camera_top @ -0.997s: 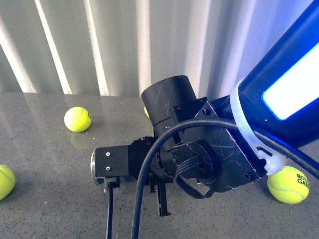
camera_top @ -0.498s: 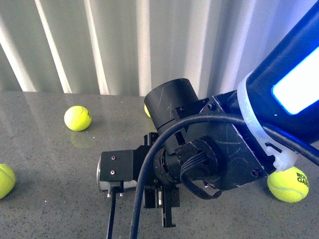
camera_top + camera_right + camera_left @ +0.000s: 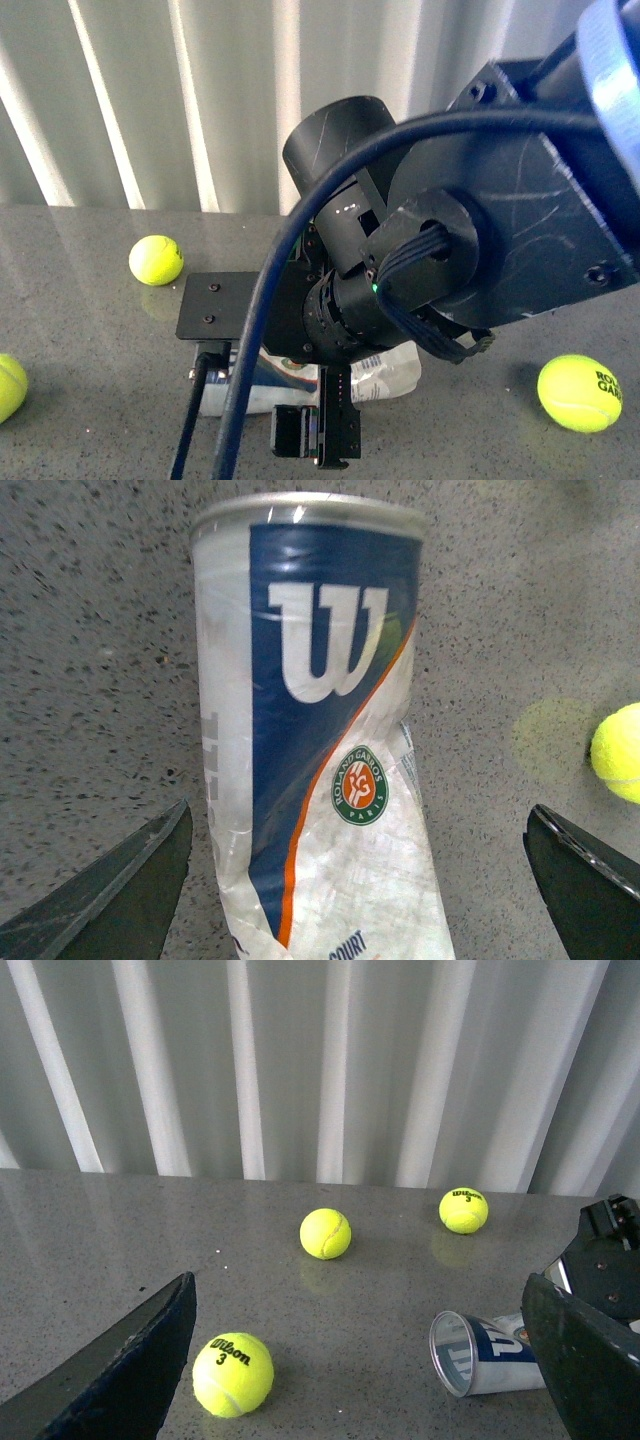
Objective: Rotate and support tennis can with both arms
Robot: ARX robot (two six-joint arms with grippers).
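The tennis can (image 3: 320,740) lies on its side on the grey table, with a navy, white and orange Wilson label, a round emblem and a silver rim. In the right wrist view my right gripper (image 3: 345,885) is open, one finger on each side of the can, well apart from it. In the front view the right arm (image 3: 450,250) fills the frame and the can (image 3: 385,372) shows under it. My left gripper (image 3: 355,1380) is open and empty, low over the table. The can's open rim (image 3: 490,1352) faces it, beside its finger (image 3: 590,1360).
Yellow tennis balls lie loose on the table, in the left wrist view (image 3: 232,1373), (image 3: 325,1233), (image 3: 463,1210) and in the front view (image 3: 156,262), (image 3: 578,392). A ribbed white wall (image 3: 200,100) closes the far edge. Black cables (image 3: 250,340) loop off the right arm.
The right arm's wrist has turned and risen toward the camera, now covering more of the front view. The can now shows beneath it.
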